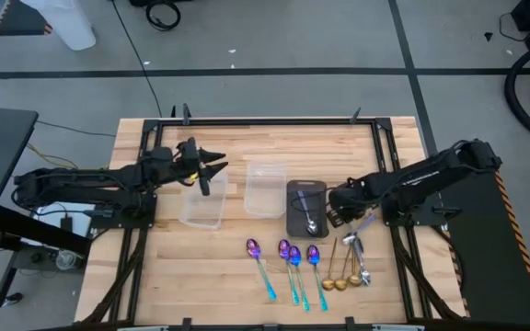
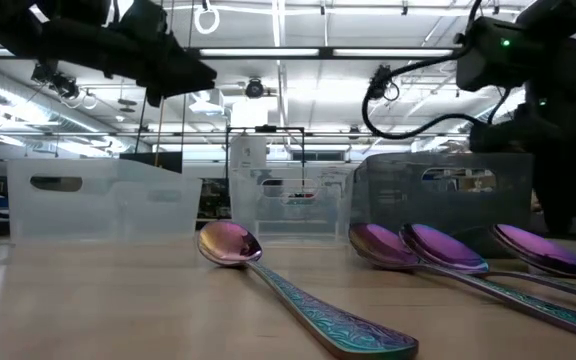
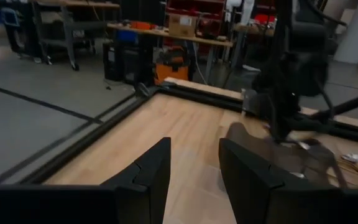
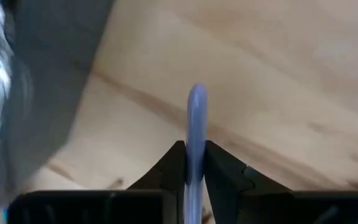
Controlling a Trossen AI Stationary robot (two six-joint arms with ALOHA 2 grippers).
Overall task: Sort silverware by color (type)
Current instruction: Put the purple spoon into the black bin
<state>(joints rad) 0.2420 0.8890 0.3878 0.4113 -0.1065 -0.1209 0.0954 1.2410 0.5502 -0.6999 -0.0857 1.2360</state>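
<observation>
"Where was the silverware (image 1: 313, 262) when you looked?"

"Mostly lying in a loose row on the near part of the wooden table (image 1: 247, 138): four spoons with purple bowls and teal handles (image 1: 294, 268), then a cluster of gold spoons (image 1: 341, 276) and silver spoons (image 1: 357, 250) just beside them. One silver spoon (image 1: 310, 219) already lay in the dark grey tray (image 1: 306, 191). Two clear tubs (image 1: 202, 207) stood beside the tray, and I could see nothing in them."

"And the arms?"

"The right gripper (image 4: 194, 163) was down low, just beside the tray, its fingers pressed against a slim bluish-silver handle (image 4: 196, 121) that stood up between them. I'd say it had that handle pinched. The left gripper (image 3: 191, 171) hung well apart from the spoons, over the tubs, with its fingers parted and nothing in them."

"How would those spoons handle, do you reckon?"

"Light, stiff and slick, I'd judge. Polished metal that thin could swivel or slide out of a narrow pinch. Taking one across the handle seemed sensible, since the bowl is rounded and offers little to hold. They wouldn't break, only clatter."
</observation>
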